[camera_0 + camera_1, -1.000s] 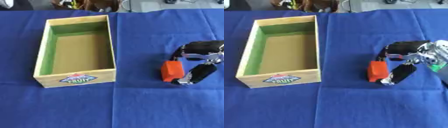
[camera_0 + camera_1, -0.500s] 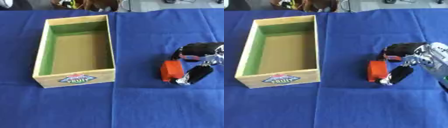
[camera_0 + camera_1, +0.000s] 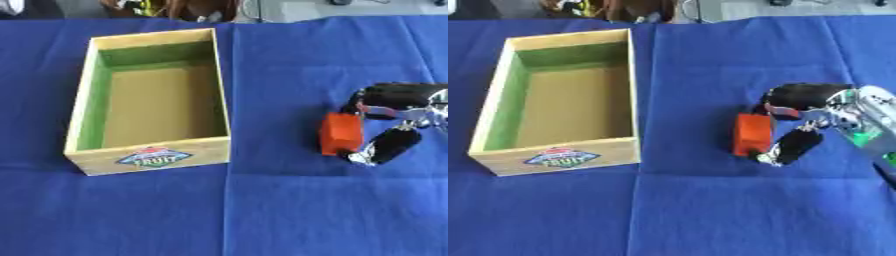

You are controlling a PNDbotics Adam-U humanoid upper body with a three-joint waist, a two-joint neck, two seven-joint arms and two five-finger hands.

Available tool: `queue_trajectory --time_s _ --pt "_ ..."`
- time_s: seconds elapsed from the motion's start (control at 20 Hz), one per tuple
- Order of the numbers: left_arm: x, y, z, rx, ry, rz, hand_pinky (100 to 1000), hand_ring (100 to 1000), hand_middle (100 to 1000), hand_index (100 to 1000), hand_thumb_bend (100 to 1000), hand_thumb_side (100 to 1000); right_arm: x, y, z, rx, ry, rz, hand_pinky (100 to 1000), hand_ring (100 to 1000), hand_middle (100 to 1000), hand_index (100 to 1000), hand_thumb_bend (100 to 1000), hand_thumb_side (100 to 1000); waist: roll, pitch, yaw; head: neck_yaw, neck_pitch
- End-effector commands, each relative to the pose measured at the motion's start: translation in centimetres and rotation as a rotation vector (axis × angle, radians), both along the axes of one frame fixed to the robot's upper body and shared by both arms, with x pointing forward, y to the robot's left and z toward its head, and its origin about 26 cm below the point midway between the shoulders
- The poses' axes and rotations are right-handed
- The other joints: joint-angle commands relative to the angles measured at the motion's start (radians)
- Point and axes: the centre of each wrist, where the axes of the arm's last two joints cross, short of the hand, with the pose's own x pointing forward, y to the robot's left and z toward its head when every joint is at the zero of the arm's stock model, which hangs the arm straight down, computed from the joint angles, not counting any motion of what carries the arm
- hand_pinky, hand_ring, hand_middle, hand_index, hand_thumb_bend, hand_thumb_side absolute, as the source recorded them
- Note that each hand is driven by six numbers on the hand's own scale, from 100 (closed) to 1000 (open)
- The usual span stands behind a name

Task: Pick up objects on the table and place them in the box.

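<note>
one orange block (image 3: pixel 753 133) sits on the blue cloth (image 3: pixel 262 200) well right of the empty box (image 3: pixel 149 155), with the right hand (image 3: pixel 815 112) curled around it, apparently to lift it.

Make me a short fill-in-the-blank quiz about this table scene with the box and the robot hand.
1. The right hand has its fingers curled round a small block whose colour is ____.
2. The inside walls of the box are painted ____.
3. The cloth covering the table is ____.
4. Nothing lies inside the box: it is ____.

Missing words: orange; green; blue; empty
</note>
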Motion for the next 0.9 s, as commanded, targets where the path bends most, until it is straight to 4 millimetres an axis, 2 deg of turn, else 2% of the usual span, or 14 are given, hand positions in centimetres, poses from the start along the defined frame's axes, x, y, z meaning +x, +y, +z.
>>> queue_trajectory --time_s 0.05,0.15,0.4,0.65,0.9 --pt "-0.2 -0.1 0.7 0.012 -0.026 -0.009 638 703 728 790 100 985 -0.4 -0.3 1.4 0.018 -0.069 -0.017 669 601 407 529 137 431 -0.001 -0.018 -0.002 0.0 -0.009" --pt "-0.2 -0.1 0.7 0.012 -0.026 -0.01 637 703 728 790 100 985 -0.4 -0.3 1.7 0.043 -0.11 -0.031 634 562 368 476 100 390 -0.001 -0.019 -0.002 0.001 -0.008" --pt "-0.2 -0.1 0.7 0.013 -0.024 -0.009 638 704 728 790 100 983 -0.6 0.0 2.5 0.096 -0.198 -0.049 604 528 327 419 100 349 -0.002 -0.023 -0.001 0.0 -0.007" --pt "-0.2 0.0 0.7 0.013 -0.022 -0.008 637 703 728 790 100 983 -1.1 0.4 3.8 0.154 -0.277 -0.053 578 503 300 351 100 333 -0.004 -0.028 -0.001 0.001 -0.006" --pt "-0.3 0.0 0.6 0.014 -0.02 -0.009 636 703 728 790 100 982 -1.5 1.2 5.3 0.198 -0.35 -0.038 569 493 293 324 100 334 -0.005 -0.034 0.0 0.001 -0.008"
